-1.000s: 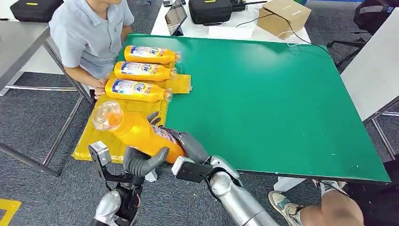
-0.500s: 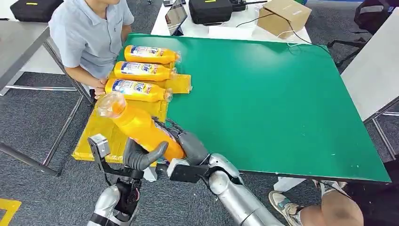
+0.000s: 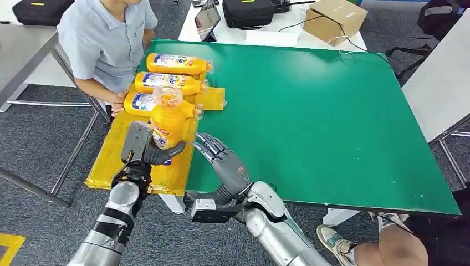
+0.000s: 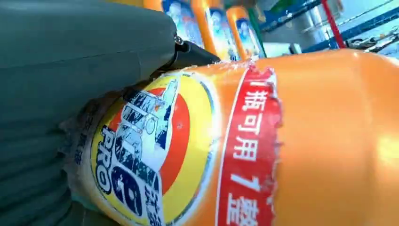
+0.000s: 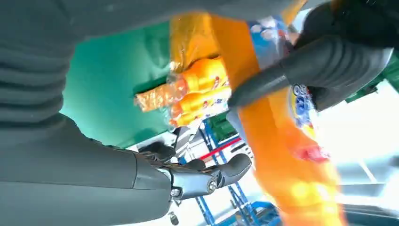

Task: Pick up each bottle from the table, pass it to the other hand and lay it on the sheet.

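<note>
L hand point(image 3: 145, 151) grips the orange bottle point(image 3: 167, 119) round its lower body, thumb wrapped across the label; bottle stands roughly upright w/ clear cap end up, held above the yellow sheet point(image 3: 113, 160) at the near-left corner of the green surface point(image 3: 321, 111). L wrist view is close on the label: red band w/ white characters, blue lettering on a yellow-red roundel, grey thumb pressed on the bottle's side.

R hand point(image 3: 224, 163) is just beside the bottle, apart from it, fingers spread and extended, holding nothing. In R wrist view the bottle looks blurred, so exact gap hard to judge, but fingers appear clear of it.

Three more orange bottles lie on their sides in a row at the sheet's far end: far bottle point(image 3: 177, 64), middle bottle point(image 3: 166, 83), near bottle point(image 3: 138, 103) partly hidden behind the held one. Caps point toward the surface's centre.

A person in a light-blue shirt point(image 3: 105, 41) sits at the far-left edge, one hand near the near bottle. Behind the surface: cardboard box point(image 3: 334, 19), black case point(image 3: 246, 12).
</note>
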